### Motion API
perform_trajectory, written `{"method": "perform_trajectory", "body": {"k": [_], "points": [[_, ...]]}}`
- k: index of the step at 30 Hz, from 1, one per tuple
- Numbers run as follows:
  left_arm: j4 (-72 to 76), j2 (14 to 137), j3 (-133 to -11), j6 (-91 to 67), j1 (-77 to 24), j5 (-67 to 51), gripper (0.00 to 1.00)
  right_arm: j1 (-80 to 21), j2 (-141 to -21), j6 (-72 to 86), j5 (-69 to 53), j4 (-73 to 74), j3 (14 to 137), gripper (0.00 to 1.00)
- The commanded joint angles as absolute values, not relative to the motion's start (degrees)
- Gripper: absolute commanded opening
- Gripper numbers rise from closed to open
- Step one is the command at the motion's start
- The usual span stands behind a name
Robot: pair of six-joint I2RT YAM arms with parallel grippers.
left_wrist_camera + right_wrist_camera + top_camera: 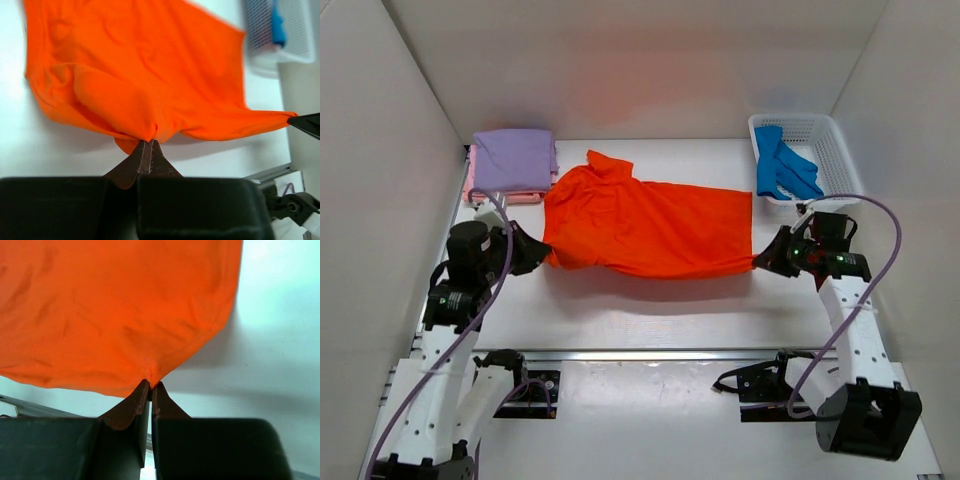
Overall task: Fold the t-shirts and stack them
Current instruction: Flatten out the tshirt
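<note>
An orange-red t-shirt (645, 222) is stretched across the middle of the table between both arms, its near edge lifted off the surface. My left gripper (542, 256) is shut on its near left corner; the wrist view shows the cloth (140, 75) pinched at the tips of my left gripper (148, 142). My right gripper (760, 262) is shut on the near right corner, where the cloth (115, 310) bunches at the tips of my right gripper (151, 384). A folded lavender t-shirt (515, 158) lies on a pink t-shirt (473, 190) at the back left. A blue t-shirt (782, 165) sits in the basket.
A white mesh basket (830, 150) stands at the back right, close to the right arm. White walls enclose the table on three sides. A metal rail (650, 354) runs along the near edge in front of the arm bases.
</note>
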State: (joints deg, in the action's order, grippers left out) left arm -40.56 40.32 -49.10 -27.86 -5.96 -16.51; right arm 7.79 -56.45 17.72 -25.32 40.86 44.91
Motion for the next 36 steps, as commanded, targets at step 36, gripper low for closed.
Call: {"method": "perform_trajectory", "body": {"k": [36], "points": [[-30.51, 76.05, -99.71, -20.38, 1.32, -19.95, 0.0, 5.8, -95.64, 13.8, -27.33, 40.61, 113.48, 0.0]]}}
